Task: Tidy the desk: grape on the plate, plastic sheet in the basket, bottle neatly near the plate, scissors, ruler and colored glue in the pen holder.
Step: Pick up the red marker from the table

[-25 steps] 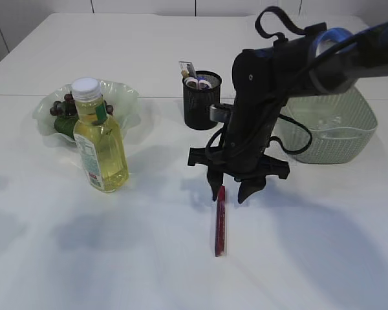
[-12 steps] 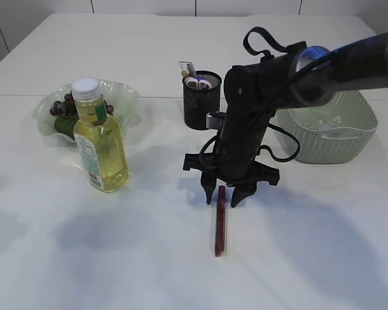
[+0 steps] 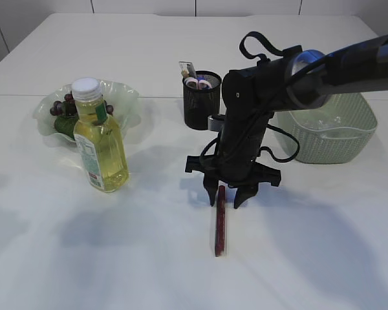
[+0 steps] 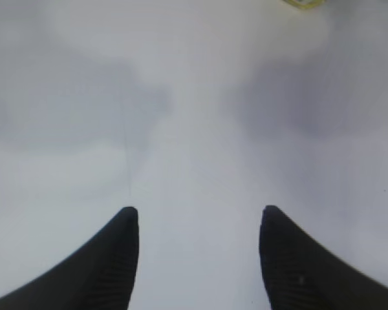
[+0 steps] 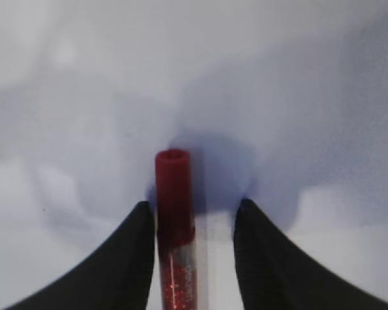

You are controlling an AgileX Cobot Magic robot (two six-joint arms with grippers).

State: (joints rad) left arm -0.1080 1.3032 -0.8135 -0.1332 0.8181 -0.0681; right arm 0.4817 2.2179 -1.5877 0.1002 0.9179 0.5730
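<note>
The right gripper [image 3: 229, 198] stands part-open astride the red glitter glue tube [image 3: 220, 223], gripping nothing, because the tube lies flat on the worktop [image 3: 116, 258] at six o'clock from the pen holder [image 3: 201, 99].

A white counter [image 3: 149, 265] fills nearly the whole exterior view, its surface matte and smooth. A faint seam runs across it from left to right, about a third of the way down the frame. Soft grey shadows lie on the near part, so the light is diffuse and comes from above. Behind the far edge stands a pale wall [image 3: 142, 6] divided by thin vertical joints into panels.
</note>
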